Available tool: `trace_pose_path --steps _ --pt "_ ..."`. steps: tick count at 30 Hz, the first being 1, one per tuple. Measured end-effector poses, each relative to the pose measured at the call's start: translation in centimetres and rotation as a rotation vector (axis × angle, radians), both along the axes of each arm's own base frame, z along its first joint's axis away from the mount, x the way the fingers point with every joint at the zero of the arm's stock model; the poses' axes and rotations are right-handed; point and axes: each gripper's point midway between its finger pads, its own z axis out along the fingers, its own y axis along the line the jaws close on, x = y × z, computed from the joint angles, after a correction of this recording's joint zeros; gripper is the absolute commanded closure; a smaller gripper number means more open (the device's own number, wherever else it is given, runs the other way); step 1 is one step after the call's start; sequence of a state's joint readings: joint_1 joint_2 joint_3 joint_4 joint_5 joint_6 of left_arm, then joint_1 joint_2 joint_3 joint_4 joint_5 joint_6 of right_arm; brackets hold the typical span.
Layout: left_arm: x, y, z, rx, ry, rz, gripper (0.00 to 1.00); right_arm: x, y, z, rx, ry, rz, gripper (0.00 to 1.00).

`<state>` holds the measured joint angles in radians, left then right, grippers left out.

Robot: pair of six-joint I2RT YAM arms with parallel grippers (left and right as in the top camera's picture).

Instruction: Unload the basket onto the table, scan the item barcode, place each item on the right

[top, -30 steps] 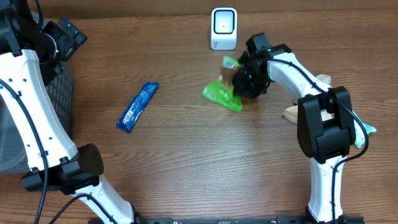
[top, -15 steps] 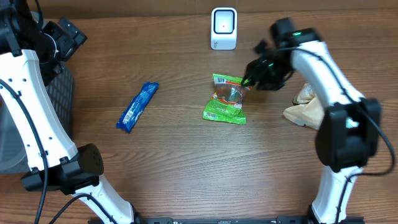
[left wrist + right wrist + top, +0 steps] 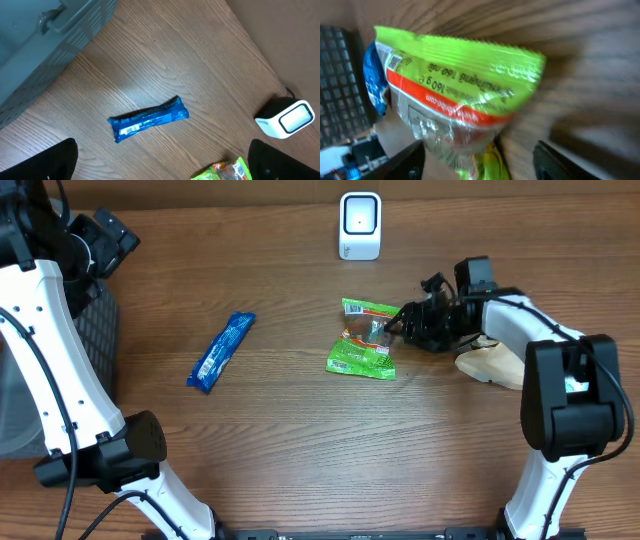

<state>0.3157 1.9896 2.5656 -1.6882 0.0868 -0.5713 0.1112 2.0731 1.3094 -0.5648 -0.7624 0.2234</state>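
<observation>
The item, a green snack packet (image 3: 363, 340) with an orange band and a clear window, lies flat on the wooden table below the white scanner (image 3: 360, 225). My right gripper (image 3: 400, 326) sits low at the packet's right edge. In the right wrist view its jaws (image 3: 480, 167) stand open, with the packet's (image 3: 460, 85) near end between the two dark fingers (image 3: 402, 162), blurred. My left gripper (image 3: 160, 167) hangs open high over the table's left part, above the blue bar (image 3: 148, 118), with nothing between its fingers.
A blue wrapped bar (image 3: 222, 350) lies left of centre. A grey basket (image 3: 50, 40) stands at the table's left edge. A tan packet (image 3: 492, 362) lies right of my right gripper. The scanner (image 3: 286, 118) shows at the right in the left wrist view.
The right gripper let go of the green packet, which now lies flat on the table. It then moved right and is now low beside it, jaws opening wider. The left arm has not moved.
</observation>
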Motion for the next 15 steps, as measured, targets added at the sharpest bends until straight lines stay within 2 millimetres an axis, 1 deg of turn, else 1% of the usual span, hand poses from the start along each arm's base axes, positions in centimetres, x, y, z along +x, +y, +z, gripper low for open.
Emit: trace_pose_path --steps 4,6,7,9,11,14,15 --pt "0.0 0.0 0.0 0.001 -0.001 0.000 0.00 0.2 2.1 0.0 0.040 -0.088 0.053 0.22" --pt "0.0 0.0 0.0 0.001 -0.001 0.000 0.00 0.2 2.9 0.2 0.043 -0.112 0.074 0.24" --pt "0.0 0.0 0.0 0.000 0.000 0.000 0.00 0.2 3.1 0.2 0.038 -0.117 0.078 0.29" --pt "0.0 0.0 0.0 0.001 -0.001 0.000 0.00 0.2 3.7 0.1 0.024 -0.133 0.089 0.47" --pt "0.0 0.0 0.0 0.000 0.000 0.000 0.00 0.2 4.2 -0.1 0.012 -0.142 0.095 0.62" --pt "0.0 0.0 0.0 0.001 -0.001 0.000 0.00 -0.1 4.8 -0.4 -0.014 -0.147 0.111 0.77" --pt "0.0 0.0 0.0 0.000 0.000 0.000 0.00 -0.2 5.0 -0.5 -0.020 -0.147 0.115 0.80"
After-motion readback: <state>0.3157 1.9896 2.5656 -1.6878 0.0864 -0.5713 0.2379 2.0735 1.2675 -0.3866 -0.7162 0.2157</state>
